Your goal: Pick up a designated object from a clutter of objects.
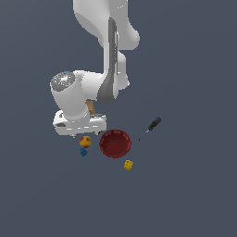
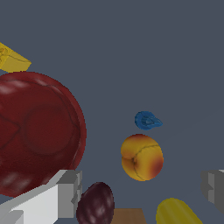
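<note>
**Fingers spread over the clutter, peach free on the floor**

My gripper [image 2: 142, 192] shows wide apart on the wrist view: one grey fingertip [image 2: 70, 192] sits at one edge, the other at the far edge, and nothing lies clamped between them. In the gap between the fingers I see the peach [image 2: 141, 157], orange-yellow with a red blush, resting on the grey floor [image 2: 131, 52] and touching neither finger. Near the camera edge are the dark red ball [image 2: 96, 203], a strip of the brown box [image 2: 127, 216] and the rounded yellow fruit [image 2: 177, 211]. The blue piece [image 2: 147, 120] lies just beyond the peach, close to it but apart. The ribbed red bowl [image 2: 37, 131] fills the side next to the near fingertip, with the yellow block [image 2: 13, 59] past its rim.

From the exterior view, the hand hangs low just above the peach, which lies at the bowl's left side in that view. The black-handled screwdriver [image 1: 151, 127] lies well apart, off the bowl's right side. The white arm [image 1: 106, 37] rises from the hand towards the top of that view.
</note>
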`<control>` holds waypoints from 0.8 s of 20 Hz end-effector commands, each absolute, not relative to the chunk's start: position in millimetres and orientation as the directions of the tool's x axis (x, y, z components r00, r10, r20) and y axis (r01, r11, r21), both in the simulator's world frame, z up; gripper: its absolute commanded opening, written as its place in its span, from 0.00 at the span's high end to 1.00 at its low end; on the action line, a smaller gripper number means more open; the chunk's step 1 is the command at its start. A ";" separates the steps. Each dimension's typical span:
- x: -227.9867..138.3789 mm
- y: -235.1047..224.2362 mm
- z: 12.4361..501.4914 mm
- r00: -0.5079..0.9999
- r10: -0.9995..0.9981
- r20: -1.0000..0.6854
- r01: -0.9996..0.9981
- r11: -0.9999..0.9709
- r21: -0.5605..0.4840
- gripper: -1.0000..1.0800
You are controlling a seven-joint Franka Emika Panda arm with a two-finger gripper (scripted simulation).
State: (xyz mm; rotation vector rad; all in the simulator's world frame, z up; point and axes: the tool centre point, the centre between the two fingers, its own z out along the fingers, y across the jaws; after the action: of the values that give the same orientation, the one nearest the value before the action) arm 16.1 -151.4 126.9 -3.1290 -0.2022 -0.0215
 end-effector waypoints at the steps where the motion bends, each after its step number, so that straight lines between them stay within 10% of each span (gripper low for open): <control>1: 11.5 -161.3 109.6 0.989 0.147 0.010 0.147 -0.989 -0.003 0.04; 16: 2.3 -175.4 76.3 0.986 0.168 -0.001 0.168 -0.986 -0.001 0.04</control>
State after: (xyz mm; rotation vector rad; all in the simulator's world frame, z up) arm 2.8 -175.3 80.2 -3.1301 -0.2654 -0.0004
